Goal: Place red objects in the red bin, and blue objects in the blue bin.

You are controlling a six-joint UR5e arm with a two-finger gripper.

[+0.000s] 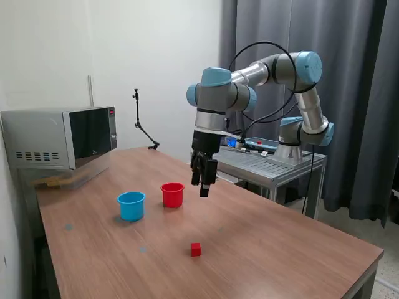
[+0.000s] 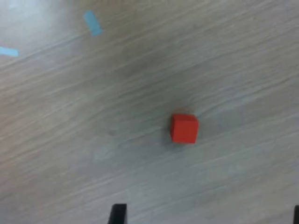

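Small solid red cube [image 1: 196, 249] on brown wood-grain table [image 1: 280, 249], below the pincer [image 1: 204, 184].
Grey curtains behind; pincer fingers apart, empty, beside red plastic cup [image 1: 173, 194].

No readable text or labels anywhere.

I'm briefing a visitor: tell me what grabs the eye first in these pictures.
A lone red cube sits on the bare wooden table, apart from everything. Behind it, the light blue cup and red cup stand side by side. The gripper hangs above the table by the red cup, holding nothing.
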